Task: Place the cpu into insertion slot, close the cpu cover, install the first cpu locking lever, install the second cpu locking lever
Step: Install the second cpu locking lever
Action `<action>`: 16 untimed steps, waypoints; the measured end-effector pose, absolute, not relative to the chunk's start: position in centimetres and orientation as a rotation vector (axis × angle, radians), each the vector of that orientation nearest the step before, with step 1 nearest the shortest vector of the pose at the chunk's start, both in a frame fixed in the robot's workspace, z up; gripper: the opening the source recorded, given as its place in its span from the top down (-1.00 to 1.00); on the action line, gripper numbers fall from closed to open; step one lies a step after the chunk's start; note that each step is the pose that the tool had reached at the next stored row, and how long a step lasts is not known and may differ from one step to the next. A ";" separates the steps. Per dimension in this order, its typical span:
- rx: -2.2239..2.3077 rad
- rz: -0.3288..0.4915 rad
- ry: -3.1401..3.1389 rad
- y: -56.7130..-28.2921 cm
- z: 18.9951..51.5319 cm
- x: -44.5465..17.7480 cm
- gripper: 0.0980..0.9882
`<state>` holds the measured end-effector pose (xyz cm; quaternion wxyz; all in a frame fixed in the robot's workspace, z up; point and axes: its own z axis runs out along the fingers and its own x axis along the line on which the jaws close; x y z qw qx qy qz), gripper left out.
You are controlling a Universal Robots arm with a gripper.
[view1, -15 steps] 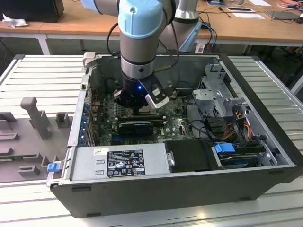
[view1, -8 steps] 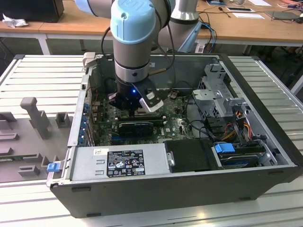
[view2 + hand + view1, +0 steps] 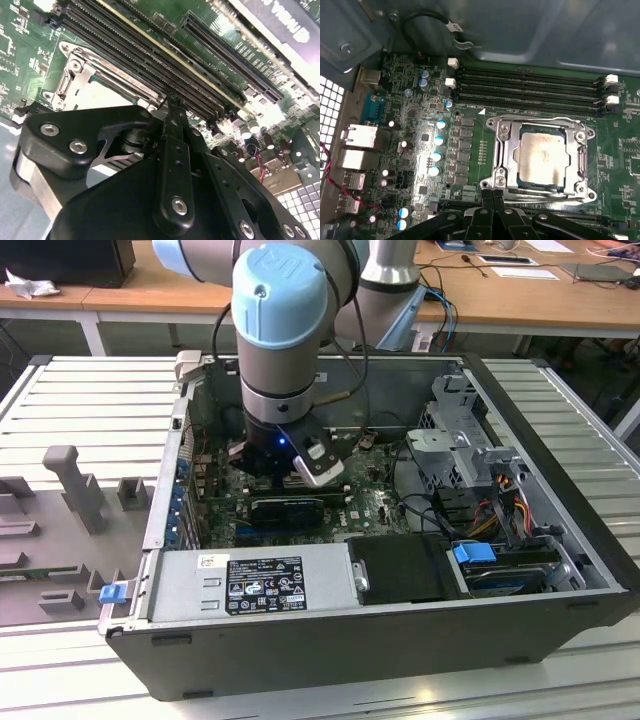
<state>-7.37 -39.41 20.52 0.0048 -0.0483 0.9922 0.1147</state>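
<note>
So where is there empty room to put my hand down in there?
Hardly any inside the case: boards, cables and the arm crowd it. The flat power box top is bare, and so is the ribbed table beside the case.

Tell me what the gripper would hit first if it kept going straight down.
Likely the near edge of the cpu cover, closed over the cpu; the gripper sits just beside it. Depth is unclear.

Open grey computer case point(image 3: 560, 530) on slatted metal table point(image 3: 90, 390); power supply point(image 3: 250, 585) along case's near edge; wooden desks point(image 3: 520, 300) behind.
</note>
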 end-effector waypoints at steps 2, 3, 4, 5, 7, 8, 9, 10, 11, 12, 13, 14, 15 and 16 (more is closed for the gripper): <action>-0.151 0.379 3.105 -39.4 20.4 -7.4 0.98; -0.151 0.387 3.103 -39.4 20.3 -7.4 0.98; -0.151 0.396 3.102 -39.5 20.2 -7.4 0.98; -0.151 0.399 3.101 -39.5 20.1 -7.4 0.98; -0.151 0.412 3.099 -39.5 20.0 -7.4 0.98; -0.151 0.427 3.097 -39.5 20.0 -7.5 0.98; -0.151 0.441 3.094 -39.5 19.9 -7.5 0.98; -0.151 0.452 3.092 -39.5 19.9 -7.5 0.98; -0.150 0.466 3.090 -39.5 19.8 -7.5 0.98; -0.151 0.469 3.089 -39.5 19.8 -7.5 0.98; -0.150 0.471 3.089 -39.5 19.7 -7.5 0.98; -0.150 0.472 3.089 -39.5 19.7 -7.6 0.98; -0.150 0.472 3.089 -39.5 19.7 -7.6 0.98; -0.150 0.473 3.089 -39.5 19.7 -7.6 0.98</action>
